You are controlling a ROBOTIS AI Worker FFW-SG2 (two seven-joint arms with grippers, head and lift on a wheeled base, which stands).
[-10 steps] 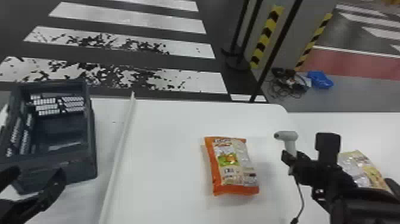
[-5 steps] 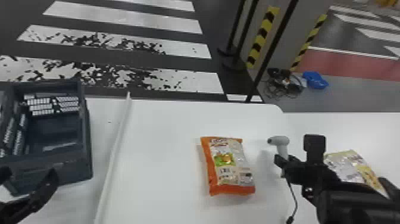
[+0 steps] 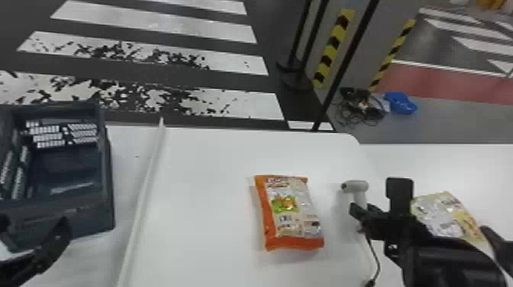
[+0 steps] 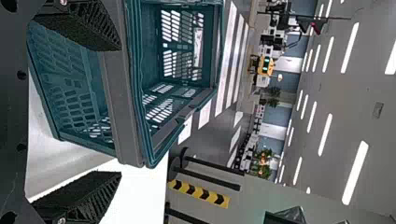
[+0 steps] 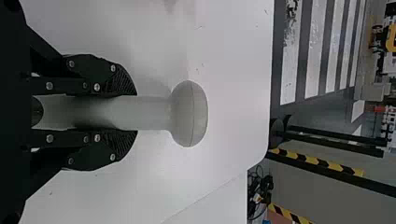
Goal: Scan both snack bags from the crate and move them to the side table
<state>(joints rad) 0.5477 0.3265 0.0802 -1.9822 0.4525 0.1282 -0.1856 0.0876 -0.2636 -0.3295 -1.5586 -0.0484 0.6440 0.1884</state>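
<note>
Right gripper clasps scanner right of orange snack bag; left gripper, fingers parted, hangs by crate.

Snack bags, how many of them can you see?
2. An orange bag lies on the main table, left of the scanner; a yellowish bag is on the side table, partly hidden by the right arm.

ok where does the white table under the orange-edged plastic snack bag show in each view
Head view: the white table, middle, under the orange-edged snack bag.
Left wrist view: the table, next to the dark plastic crate.
Right wrist view: the table, behind the pale grey handheld scanner.
Shared landmark: white crosswalk stripes.
</note>
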